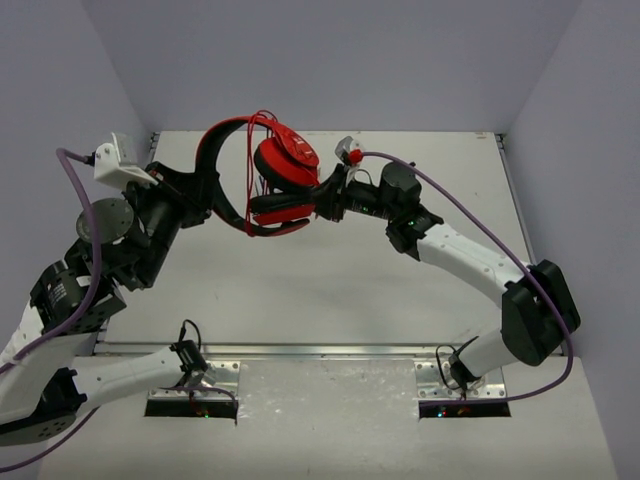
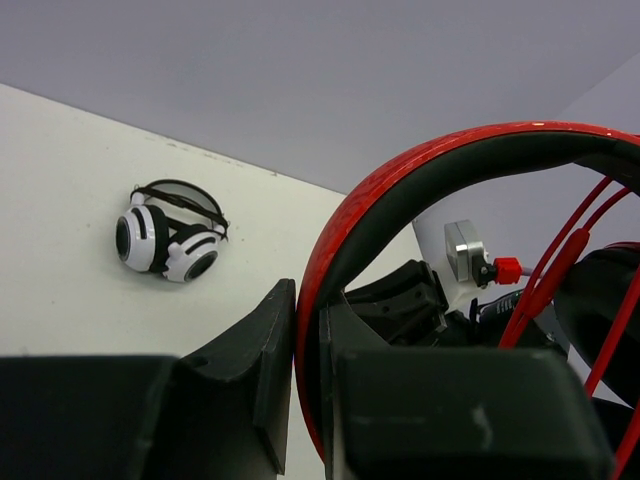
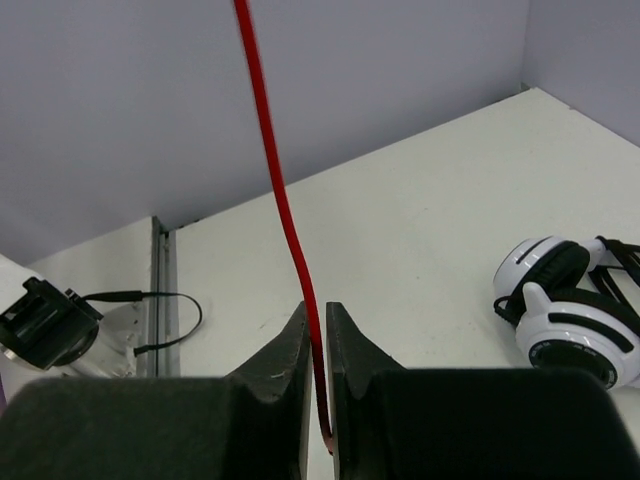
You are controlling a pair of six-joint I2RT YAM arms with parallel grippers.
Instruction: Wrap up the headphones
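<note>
The red headphones (image 1: 285, 160) are held up in the air over the far middle of the table. My left gripper (image 1: 207, 192) is shut on the red, black-lined headband (image 2: 420, 160), which runs between its jaws (image 2: 308, 300). Thin red cable (image 1: 262, 128) loops across the headband and ear cups; strands show at the right of the left wrist view (image 2: 590, 230). My right gripper (image 1: 322, 200) sits just right of the lower ear cup, shut on the red cable (image 3: 275, 170), which rises straight up from its jaws (image 3: 315, 312).
White-and-black striped headphones (image 2: 170, 240) lie on the table beneath the arms and also show in the right wrist view (image 3: 565, 310). Grey walls enclose the table on three sides. A metal rail (image 3: 157, 290) runs along the table's edge.
</note>
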